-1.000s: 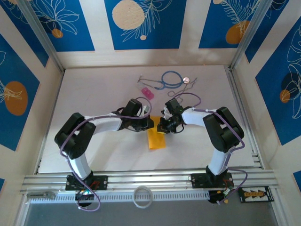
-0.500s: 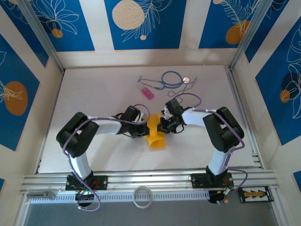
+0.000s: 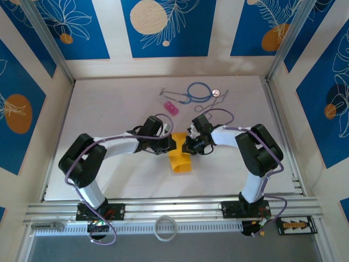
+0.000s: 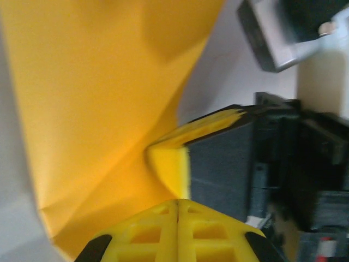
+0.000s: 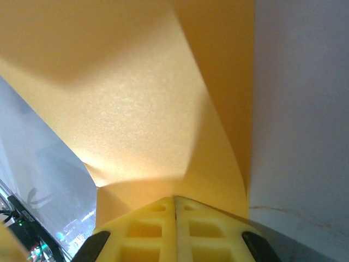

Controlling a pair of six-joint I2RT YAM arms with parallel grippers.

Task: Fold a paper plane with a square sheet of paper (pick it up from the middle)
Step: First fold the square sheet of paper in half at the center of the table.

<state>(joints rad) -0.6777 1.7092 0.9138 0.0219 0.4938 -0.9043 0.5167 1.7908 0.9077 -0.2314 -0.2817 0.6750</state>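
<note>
The square sheet of paper (image 3: 180, 162) is orange-yellow and hangs bowed between the two arms at mid-table, its lower end on the table. It is a curled strip, with no paper plane shape to it. My left gripper (image 3: 173, 143) is shut on the sheet's top edge from the left. My right gripper (image 3: 187, 145) is shut on it from the right, almost touching the left one. In the left wrist view the paper (image 4: 98, 109) spreads from the shut tips (image 4: 178, 202), with the right gripper's finger (image 4: 218, 164) close by. In the right wrist view the paper (image 5: 136, 98) fans out from the shut tips (image 5: 175, 197).
A small pink block (image 3: 172, 107), a blue looped cord (image 3: 199, 91) and a small round disc (image 3: 215, 93) lie at the back of the table. A white ring (image 3: 165, 227) sits on the front rail. Aluminium posts and patterned walls close in the sides.
The paper lay flat a second ago and now bows up into a curl. The left gripper is still close to the right gripper, which has hardly moved.
</note>
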